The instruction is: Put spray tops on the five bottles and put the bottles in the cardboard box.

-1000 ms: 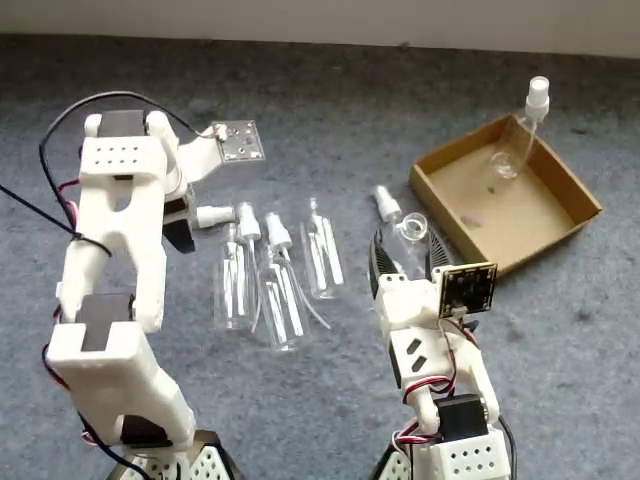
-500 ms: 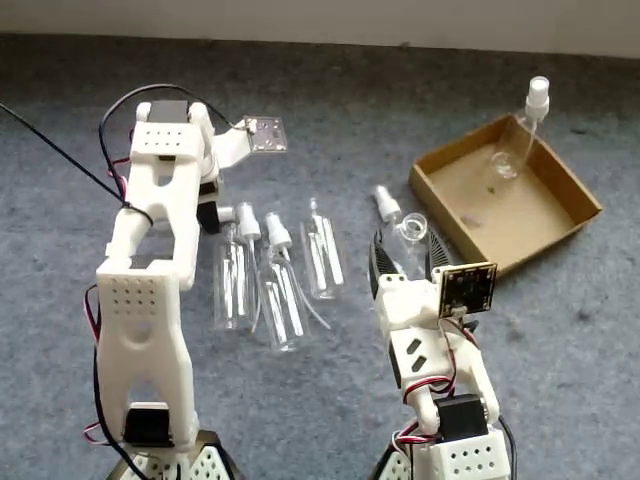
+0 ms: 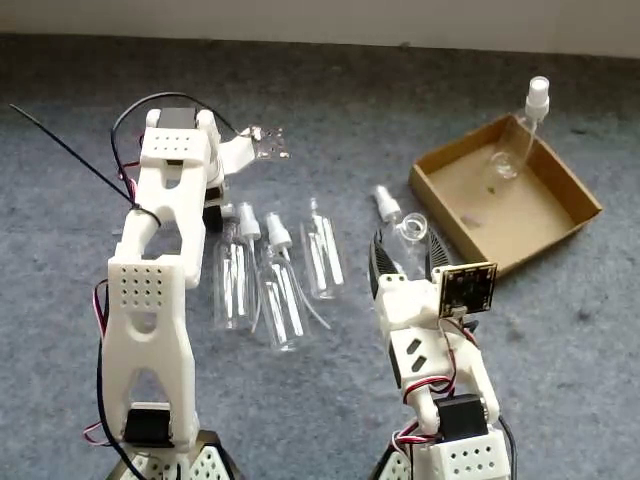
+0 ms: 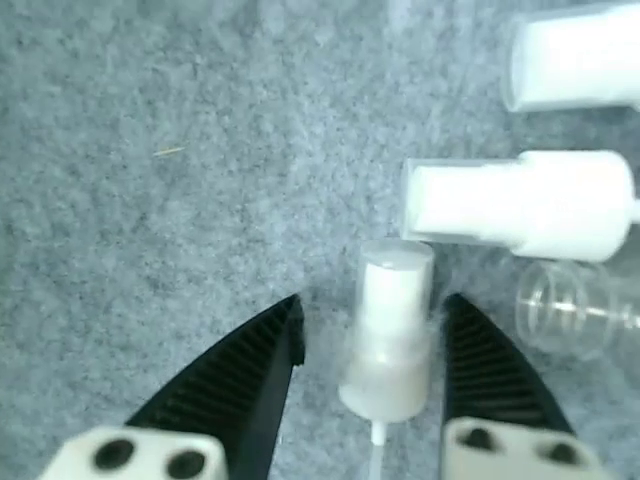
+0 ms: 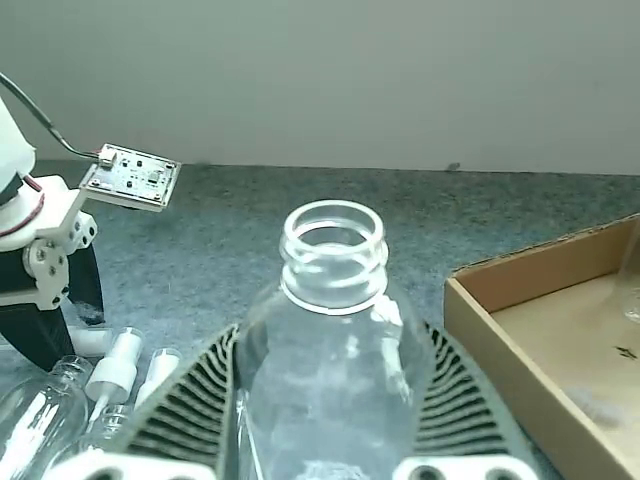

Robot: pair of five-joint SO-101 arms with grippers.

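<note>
arms: 2, white plastic | jaws: black, ribbed | cables: black, red

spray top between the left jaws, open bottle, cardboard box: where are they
spray top (image 4: 388, 335): left wrist view, its white body
open bottle (image 5: 335, 350): right wrist view, its clear body
cardboard box (image 3: 520, 215): high view, its bare floor

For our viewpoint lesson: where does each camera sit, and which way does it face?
High view: fixed above, looking down; shows left arm, right arm, cardboard box.
Left wrist view: on the left wrist, facing down; its open left hand straddles a spray top.
Right wrist view: on the right wrist, facing across the table; right hand grips an uncapped bottle.
Shared: high and right wrist views both show that bottle and the box.
</note>
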